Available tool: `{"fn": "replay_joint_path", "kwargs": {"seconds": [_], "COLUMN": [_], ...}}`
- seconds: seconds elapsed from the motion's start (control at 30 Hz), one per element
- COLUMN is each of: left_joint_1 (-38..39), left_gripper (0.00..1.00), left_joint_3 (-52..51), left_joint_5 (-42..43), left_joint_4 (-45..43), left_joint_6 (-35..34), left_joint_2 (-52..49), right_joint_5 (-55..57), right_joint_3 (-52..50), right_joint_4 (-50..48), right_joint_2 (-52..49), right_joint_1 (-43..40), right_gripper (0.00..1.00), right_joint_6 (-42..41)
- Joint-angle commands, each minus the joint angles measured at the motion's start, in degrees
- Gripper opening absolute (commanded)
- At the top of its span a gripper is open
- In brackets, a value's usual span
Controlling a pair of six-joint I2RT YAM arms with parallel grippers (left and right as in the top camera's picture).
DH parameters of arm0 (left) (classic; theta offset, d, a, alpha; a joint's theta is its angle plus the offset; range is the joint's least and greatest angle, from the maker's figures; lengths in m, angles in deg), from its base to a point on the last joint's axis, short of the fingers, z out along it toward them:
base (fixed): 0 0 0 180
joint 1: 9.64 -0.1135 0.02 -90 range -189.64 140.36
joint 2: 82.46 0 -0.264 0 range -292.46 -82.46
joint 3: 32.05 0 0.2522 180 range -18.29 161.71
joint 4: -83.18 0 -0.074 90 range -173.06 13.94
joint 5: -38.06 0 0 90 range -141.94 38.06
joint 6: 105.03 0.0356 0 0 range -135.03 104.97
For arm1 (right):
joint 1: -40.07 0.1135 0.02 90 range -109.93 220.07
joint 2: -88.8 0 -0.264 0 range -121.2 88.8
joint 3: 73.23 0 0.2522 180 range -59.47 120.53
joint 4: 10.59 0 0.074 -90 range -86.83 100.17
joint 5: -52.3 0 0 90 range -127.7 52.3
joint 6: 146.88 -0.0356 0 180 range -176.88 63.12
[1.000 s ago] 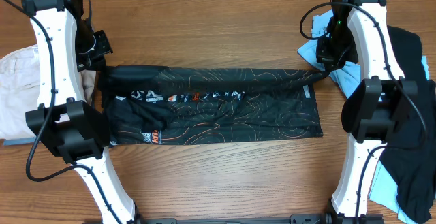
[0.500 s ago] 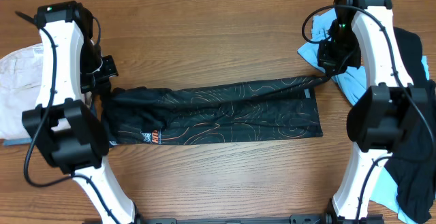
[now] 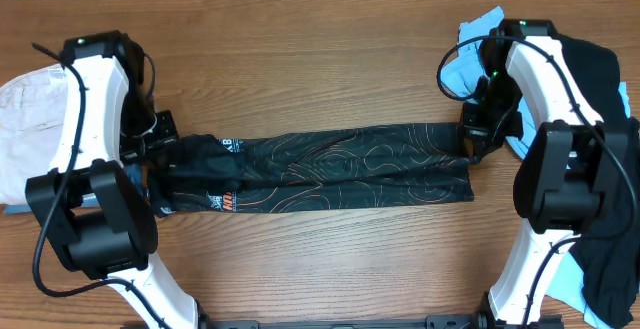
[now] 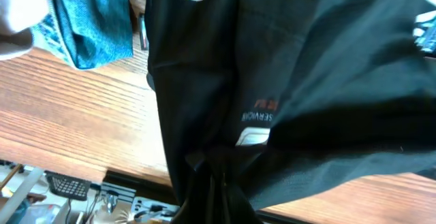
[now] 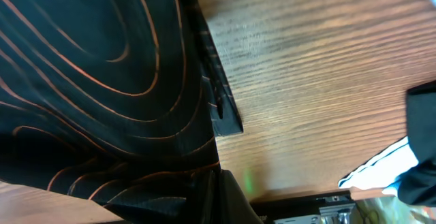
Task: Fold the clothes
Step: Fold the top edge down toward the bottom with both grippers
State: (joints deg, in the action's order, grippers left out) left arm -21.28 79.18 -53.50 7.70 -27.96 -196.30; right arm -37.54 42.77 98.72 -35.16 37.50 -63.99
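The black jersey with orange contour lines and white and orange logos lies as a long folded strip across the middle of the table. My left gripper is shut on its left end, where the cloth hangs bunched from my fingers. My right gripper is shut on its right end; the lined fabric runs into my closed fingers. The left end is held up above the table, the right end a little lower.
A cream garment lies at the left edge, with a teal cloth beside it. A light blue shirt and a plain black garment lie at the right, behind my right arm.
Both grippers carried the jersey's far edge toward the front of the table, folding the garment lengthwise into a narrower strip. The right gripper stayed shut on the right end.
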Motion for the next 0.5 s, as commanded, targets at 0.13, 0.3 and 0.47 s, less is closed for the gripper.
{"fn": "replay_joint_path", "kwargs": {"seconds": [0.13, 0.3, 0.47], "left_joint_1": [-0.2, -0.2, -0.2], "left_gripper": [0.04, 0.04, 0.04], "left_joint_3": [-3.3, -3.3, -3.3], "left_joint_5": [-1.7, -1.7, -1.9], "left_joint_4": [-4.5, -5.4, -3.8], "left_joint_6": [0.9, 0.5, 0.5], "left_joint_2": [1.0, 1.0, 1.0], "right_joint_5": [-0.5, -0.5, -0.2], "right_joint_3": [-4.8, -6.2, -6.4], "right_joint_4": [0.4, 0.6, 0.3], "right_joint_2": [1.4, 1.4, 1.4], "right_joint_1": [1.5, 1.6, 1.6], "right_gripper": [0.04, 0.04, 0.04], "right_joint_6": [0.1, 0.1, 0.1]}}
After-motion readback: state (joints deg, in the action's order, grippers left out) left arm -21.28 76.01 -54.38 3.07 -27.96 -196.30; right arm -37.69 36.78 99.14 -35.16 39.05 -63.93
